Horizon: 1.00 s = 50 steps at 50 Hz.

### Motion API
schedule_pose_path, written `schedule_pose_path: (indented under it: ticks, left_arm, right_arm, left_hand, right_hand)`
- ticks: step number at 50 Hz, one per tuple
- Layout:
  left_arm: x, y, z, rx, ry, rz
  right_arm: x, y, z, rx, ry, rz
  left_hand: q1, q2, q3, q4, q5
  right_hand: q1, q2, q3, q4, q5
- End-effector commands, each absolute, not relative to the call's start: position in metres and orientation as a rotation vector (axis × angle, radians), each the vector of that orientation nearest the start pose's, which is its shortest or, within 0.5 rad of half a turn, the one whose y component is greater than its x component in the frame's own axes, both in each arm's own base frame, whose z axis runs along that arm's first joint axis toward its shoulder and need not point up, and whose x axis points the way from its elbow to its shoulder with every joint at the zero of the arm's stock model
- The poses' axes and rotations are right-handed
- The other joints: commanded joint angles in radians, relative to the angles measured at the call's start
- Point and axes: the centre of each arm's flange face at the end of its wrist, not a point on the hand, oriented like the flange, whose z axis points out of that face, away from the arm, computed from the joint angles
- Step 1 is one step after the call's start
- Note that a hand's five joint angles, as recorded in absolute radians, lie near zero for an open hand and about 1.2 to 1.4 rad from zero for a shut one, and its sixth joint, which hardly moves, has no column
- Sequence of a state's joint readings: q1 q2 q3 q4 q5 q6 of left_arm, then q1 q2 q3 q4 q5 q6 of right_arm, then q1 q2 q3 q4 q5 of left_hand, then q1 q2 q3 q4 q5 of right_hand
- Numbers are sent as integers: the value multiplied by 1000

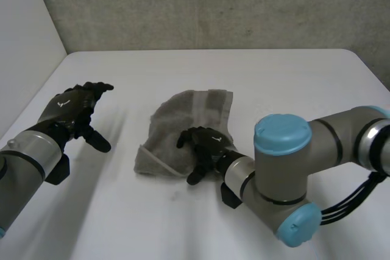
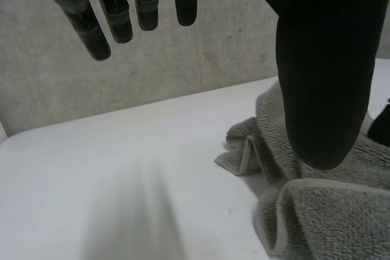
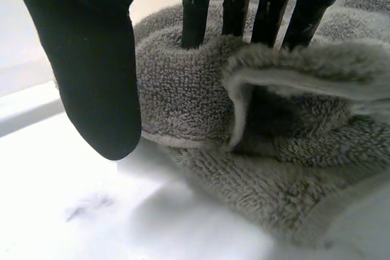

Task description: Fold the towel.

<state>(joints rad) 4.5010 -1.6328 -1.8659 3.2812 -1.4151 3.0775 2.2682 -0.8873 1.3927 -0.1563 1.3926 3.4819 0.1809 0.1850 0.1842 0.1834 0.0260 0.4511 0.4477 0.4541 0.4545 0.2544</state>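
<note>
A white table is seen from above, with a grey concrete wall behind its far edge. A grey towel lies crumpled near the middle of the table, a little toward the near edge. It is bunched into loose folds. One flatter part reaches toward the far edge, and a rolled hem lies along the towel's near-left side.

The robot's right arm comes in from the right edge of the table. Its black right hand rests on the near part of the towel. In the right wrist view, its fingers are straight and press down into the cloth, with their tips hidden behind a raised fold. The thumb stands apart from them, over bare table just beside the towel's edge. It pinches nothing, so this hand is open and pressing on the towel rather than gripping it.

The left arm enters from the near-left corner. The left hand is over the left side of the table, apart from the towel. Its fingers are spread and relaxed, its thumb is held wide, and nothing lies between them. In the left wrist view the towel's folded edge lies beyond the thumb, on the table.
</note>
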Motion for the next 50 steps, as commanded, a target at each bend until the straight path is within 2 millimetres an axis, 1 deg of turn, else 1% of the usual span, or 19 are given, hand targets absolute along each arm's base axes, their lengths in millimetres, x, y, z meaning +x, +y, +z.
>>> schedule_pose_path:
  ticks: [1,2,3,5,6,7,8,9,10,11,13,14,16,22,28,33,36,38,50]
  left_arm:
    - [-202,-248,217,368,2689,-2116]
    - [-202,-247,217,373,2690,-2117]
    - [-202,-247,217,373,2690,-2117]
    - [-204,-246,217,382,2691,-2120]
    - [-204,-246,217,382,2691,-2120]
    - [-205,-246,217,388,2693,-2121]
    - [-205,-245,217,394,2695,-2119]
    - [-205,-245,217,394,2695,-2119]
    - [-207,-243,216,405,2700,-2119]
    - [-207,-243,216,405,2700,-2119]
    - [-213,-241,210,439,2727,-2100]
    - [-213,-241,210,439,2727,-2100]
    - [-223,-240,199,486,2770,-2064]
    - [-244,-235,173,591,2869,-1954]
    - [-258,-234,156,645,2926,-1894]
    - [-287,-235,139,719,2982,-1899]
    - [-293,-238,136,727,2990,-1903]
    - [-306,-240,135,763,2986,-1929]
    - [-347,-249,120,903,2965,-1986]
  right_arm:
    - [381,-216,116,-526,2025,-1233]
    - [381,-218,116,-526,2024,-1241]
    - [381,-218,116,-526,2024,-1241]
    - [380,-220,124,-513,2019,-1282]
    - [380,-220,124,-513,2019,-1282]
    - [378,-222,133,-496,2014,-1320]
    - [374,-226,145,-467,2007,-1372]
    - [374,-226,145,-467,2007,-1372]
    - [371,-228,159,-447,1989,-1422]
    - [371,-228,159,-447,1989,-1423]
    - [366,-232,185,-444,1952,-1504]
    - [366,-232,185,-444,1952,-1504]
    - [351,-245,203,-453,1950,-1599]
    - [330,-248,224,-551,1969,-1735]
    - [315,-253,219,-574,2026,-1768]
    - [305,-257,213,-557,2065,-1766]
    - [304,-257,212,-556,2069,-1764]
    - [298,-262,209,-541,2096,-1762]
    - [281,-276,203,-492,2153,-1772]
  left_hand:
    - [36,31,32,33,16]
    - [36,31,32,33,16]
    - [36,31,32,33,16]
    - [38,34,35,36,19]
    - [38,34,35,36,19]
    - [47,43,44,45,28]
    - [56,52,53,53,36]
    - [56,52,53,54,36]
    - [56,52,53,54,36]
    - [56,52,53,54,36]
    - [53,49,50,51,33]
    - [53,49,50,51,33]
    - [50,46,47,48,31]
    - [50,46,47,48,31]
    - [80,76,76,77,60]
    - [200,196,196,197,180]
    - [203,199,200,200,183]
    - [203,199,200,200,183]
    - [200,196,197,197,180]
  right_hand:
    - [30,33,27,27,52]
    - [187,191,184,184,209]
    - [189,192,186,185,211]
    - [671,674,668,668,693]
    - [673,677,670,670,695]
    - [920,924,917,917,942]
    - [945,948,942,942,967]
    - [945,949,942,942,967]
    - [945,949,942,942,967]
    - [945,949,942,942,967]
    - [945,949,942,942,967]
    - [945,949,942,942,967]
    - [945,949,942,942,967]
    - [945,949,942,942,967]
    - [945,949,942,942,967]
    - [945,949,942,942,967]
    - [945,949,942,942,967]
    - [945,949,942,942,967]
    - [945,949,942,942,967]
